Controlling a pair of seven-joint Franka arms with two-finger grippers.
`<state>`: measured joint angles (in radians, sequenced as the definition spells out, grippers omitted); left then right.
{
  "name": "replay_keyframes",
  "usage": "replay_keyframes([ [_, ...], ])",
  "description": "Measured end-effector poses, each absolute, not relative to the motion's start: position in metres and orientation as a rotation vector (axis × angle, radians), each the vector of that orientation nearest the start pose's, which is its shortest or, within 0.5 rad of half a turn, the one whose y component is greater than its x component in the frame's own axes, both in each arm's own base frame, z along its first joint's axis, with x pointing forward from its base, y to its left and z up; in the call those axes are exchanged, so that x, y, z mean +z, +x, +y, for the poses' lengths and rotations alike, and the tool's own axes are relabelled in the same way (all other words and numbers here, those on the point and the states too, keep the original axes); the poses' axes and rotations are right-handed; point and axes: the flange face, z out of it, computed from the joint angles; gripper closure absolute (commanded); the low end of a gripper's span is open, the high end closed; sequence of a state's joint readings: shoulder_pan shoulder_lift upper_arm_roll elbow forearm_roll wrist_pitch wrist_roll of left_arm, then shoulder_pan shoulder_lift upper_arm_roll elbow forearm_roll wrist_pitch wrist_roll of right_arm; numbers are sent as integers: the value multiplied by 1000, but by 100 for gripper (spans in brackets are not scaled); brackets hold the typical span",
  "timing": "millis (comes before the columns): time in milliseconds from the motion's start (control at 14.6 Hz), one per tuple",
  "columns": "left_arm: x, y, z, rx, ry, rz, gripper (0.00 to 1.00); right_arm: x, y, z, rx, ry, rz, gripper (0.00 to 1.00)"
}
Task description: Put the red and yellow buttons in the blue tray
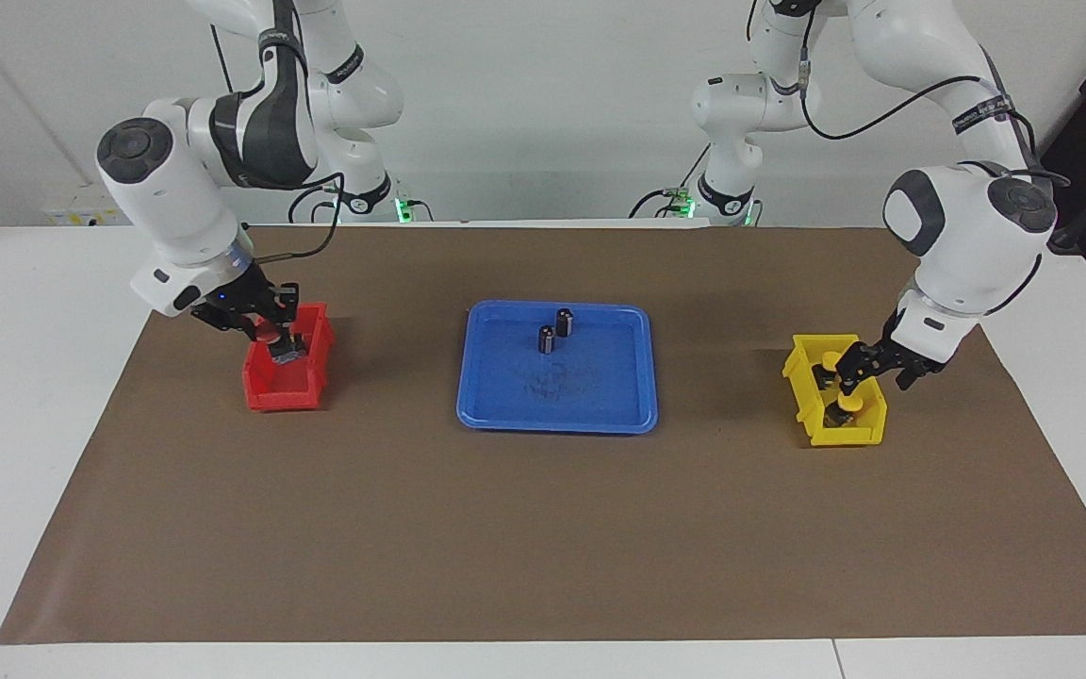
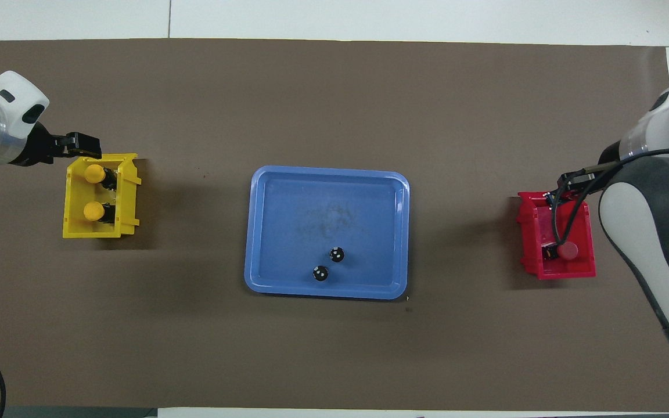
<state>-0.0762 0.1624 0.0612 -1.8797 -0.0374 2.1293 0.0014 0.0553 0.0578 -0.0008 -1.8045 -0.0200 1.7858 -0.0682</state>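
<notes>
Buttons are light, rigid, slick-domed; grip each by the black body. Facing view: right gripper (image 1: 270, 330), partly closed, is above the red bin (image 1: 287, 370); left gripper (image 1: 852, 372), spread, is in the yellow bin (image 1: 833, 389). Overhead view: two yellow buttons (image 2: 94, 173) lie in the yellow bin, one red button (image 2: 569, 251) in the red bin, both bins beside the blue tray (image 2: 265, 232).

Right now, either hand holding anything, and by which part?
Right hand, above the red bin, is shut on a red button; which part, cannot tell. Left hand holds nothing: both yellow buttons lie in yellow bin.
</notes>
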Motion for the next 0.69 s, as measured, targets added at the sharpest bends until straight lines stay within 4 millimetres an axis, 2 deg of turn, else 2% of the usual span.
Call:
replay_keyframes([
  [137, 425, 610, -12, -163, -3164, -8, 12, 508, 581, 81, 79, -3159, -157, 80],
  [343, 402, 609, -12, -168, -3168, -18, 16, 500, 584, 174, 9, -3152, -33, 80],
  [481, 385, 611, -12, -156, -3167, -21, 16, 483, 581, 237, -25, -3142, 22, 79],
  [687, 370, 610, -11, -124, -3167, -24, 19, 435, 580, 310, -3, -3148, 102, 78],
])
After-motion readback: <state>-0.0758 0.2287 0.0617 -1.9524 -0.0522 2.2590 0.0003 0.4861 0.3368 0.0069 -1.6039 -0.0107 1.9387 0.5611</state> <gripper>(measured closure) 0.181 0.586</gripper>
